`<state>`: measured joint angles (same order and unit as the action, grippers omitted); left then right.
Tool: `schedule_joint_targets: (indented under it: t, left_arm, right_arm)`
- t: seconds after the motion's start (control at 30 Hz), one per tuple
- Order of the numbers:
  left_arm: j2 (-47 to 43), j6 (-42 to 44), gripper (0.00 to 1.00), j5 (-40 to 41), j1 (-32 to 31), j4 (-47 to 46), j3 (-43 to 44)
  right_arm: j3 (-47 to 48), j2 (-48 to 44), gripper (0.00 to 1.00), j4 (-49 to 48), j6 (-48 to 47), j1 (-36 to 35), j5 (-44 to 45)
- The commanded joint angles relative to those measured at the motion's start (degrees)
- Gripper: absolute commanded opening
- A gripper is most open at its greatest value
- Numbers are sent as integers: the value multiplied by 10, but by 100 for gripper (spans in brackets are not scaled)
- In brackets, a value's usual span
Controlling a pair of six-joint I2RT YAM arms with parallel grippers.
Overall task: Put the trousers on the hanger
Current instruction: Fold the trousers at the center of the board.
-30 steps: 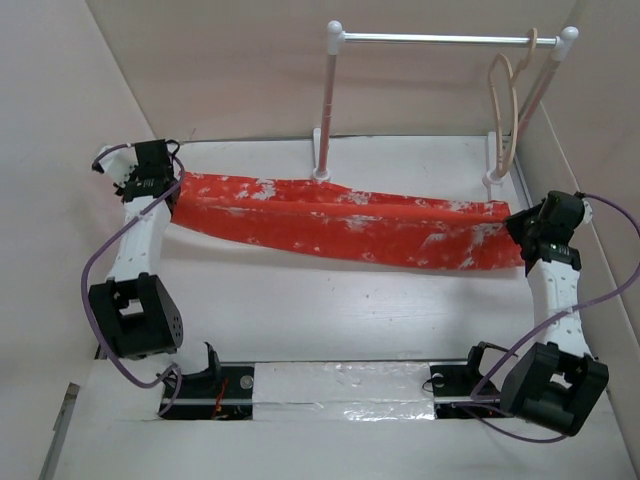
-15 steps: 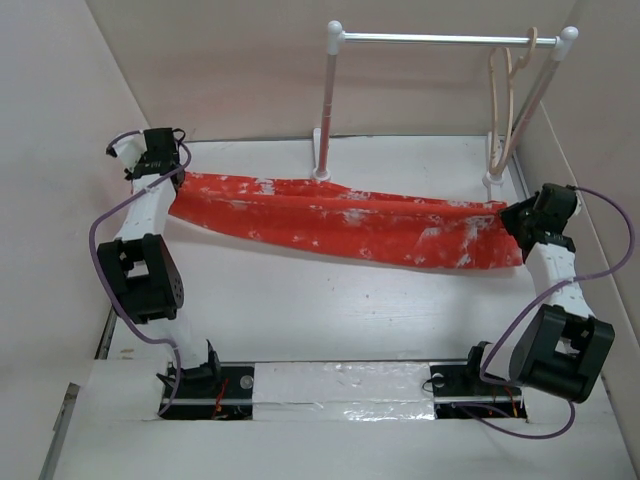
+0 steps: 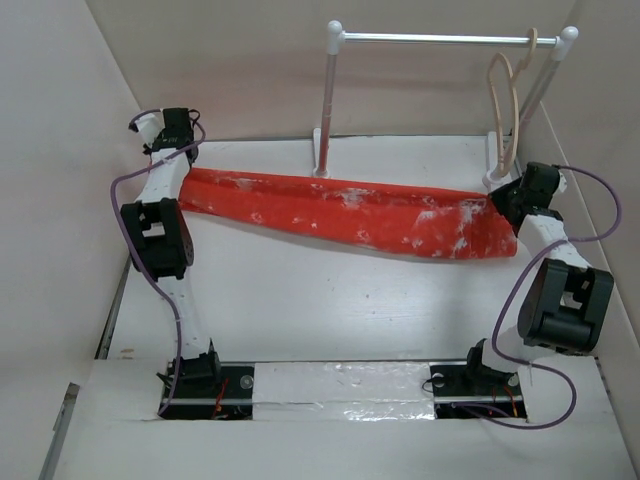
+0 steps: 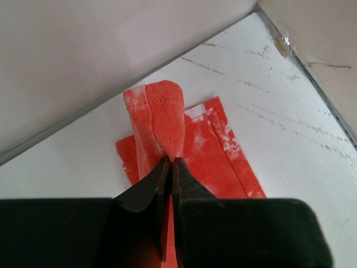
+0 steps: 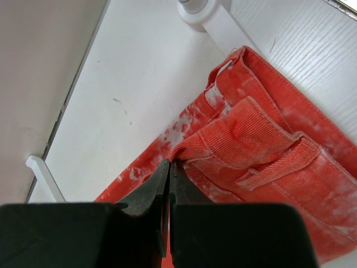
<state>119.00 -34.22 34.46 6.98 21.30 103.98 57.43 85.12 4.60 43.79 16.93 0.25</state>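
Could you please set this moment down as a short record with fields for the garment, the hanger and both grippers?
Garment: soft orange-red cloth trousers with white blotches, stretched lengthwise between the grippers over the white table
Left gripper: shut on the leg end
Right gripper: shut on the waistband end
Hanger: thin pale beige hanger, hooked on the white rack's metal rail, no cloth on it
Task status: trousers not yet on hanger

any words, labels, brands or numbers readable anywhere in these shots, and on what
No text can be read in any view.
The trousers carry only white blotches, with no tag or print showing.
The hanger and the rack are plain.
The left arm and right arm show no legible marking.
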Motion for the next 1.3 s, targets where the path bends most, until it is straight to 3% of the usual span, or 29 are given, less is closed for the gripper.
schedule_joint_targets:
  t: [0.0, 0.17, 0.3, 0.33, 0.37, 0.43, 0.57, 0.6, 0.7, 0.9, 1.03, 1.27]
  left_arm:
    - [45, 35, 0, 49, 11, -4, 94]
    - [135, 46, 6, 55, 6, 7, 191]
    - [151, 57, 10, 31, -5, -53, 207]
    - [154, 57, 12, 24, -5, -61, 206]
    - [156, 55, 22, 19, -10, -65, 206]
    - [156, 57, 40, 2, -10, -75, 204]
    - [131, 74, 76, 2, -10, -81, 181]
    - [123, 75, 80, 4, -10, -79, 175]
    - [72, 68, 80, 2, -10, -84, 101]
    - [-82, -1, 74, -77, -10, -131, -149]
    - [-152, -48, 74, -139, 17, -136, -255]
    - [-154, -62, 77, -167, 25, -116, -307]
  right_arm:
    - [45, 25, 4, -83, -10, 12, 80]
    - [84, 81, 5, -83, -15, -8, 108]
    - [102, 101, 7, -86, -19, -13, 123]
    - [102, 104, 9, -88, -19, -13, 124]
    - [102, 106, 11, -88, -17, -13, 128]
    - [99, 109, 25, -96, -16, -13, 128]
    - [87, 102, 66, -101, -10, -13, 101]
    - [82, 98, 72, -102, -9, -13, 97]
    - [62, 77, 87, -103, -5, -23, 77]
    - [-27, 4, 89, -129, 10, -47, 38]
    - [-93, -29, 89, -148, 12, -53, 15]
    - [-189, -78, 89, -174, 2, -53, -25]
